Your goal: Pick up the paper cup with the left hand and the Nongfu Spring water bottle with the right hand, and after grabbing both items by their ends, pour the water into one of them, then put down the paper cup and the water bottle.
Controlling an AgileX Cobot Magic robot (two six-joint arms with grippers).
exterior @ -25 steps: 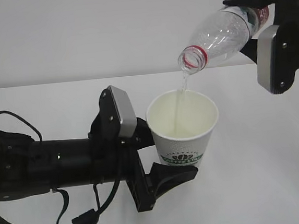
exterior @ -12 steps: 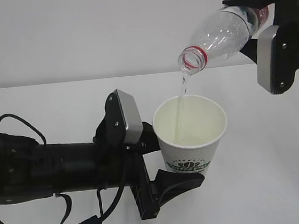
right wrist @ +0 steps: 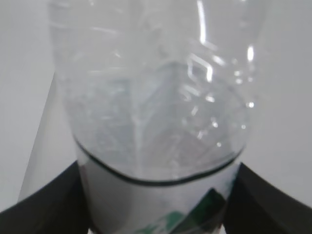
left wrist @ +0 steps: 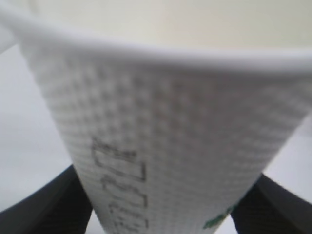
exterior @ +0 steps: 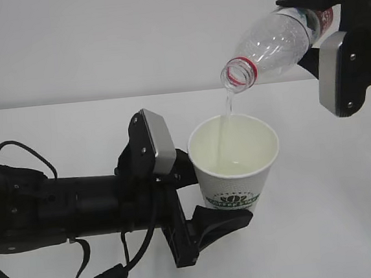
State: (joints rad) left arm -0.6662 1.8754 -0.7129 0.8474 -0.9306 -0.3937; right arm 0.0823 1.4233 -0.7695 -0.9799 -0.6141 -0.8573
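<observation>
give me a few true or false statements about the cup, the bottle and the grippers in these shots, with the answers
1. The left gripper is closed on the paper cup. True.
2. The Nongfu Spring water bottle stands upright on the table. False: the right gripper holds it tilted in the air, mouth down toward the cup.
3. A stream of water runs from the bottle's mouth into the cup. True.
4. The bottle has a cap on. False: its mouth is open, with only a red neck ring.
5. The cup lies on its side. False: it is held upright, opening upward.
</observation>
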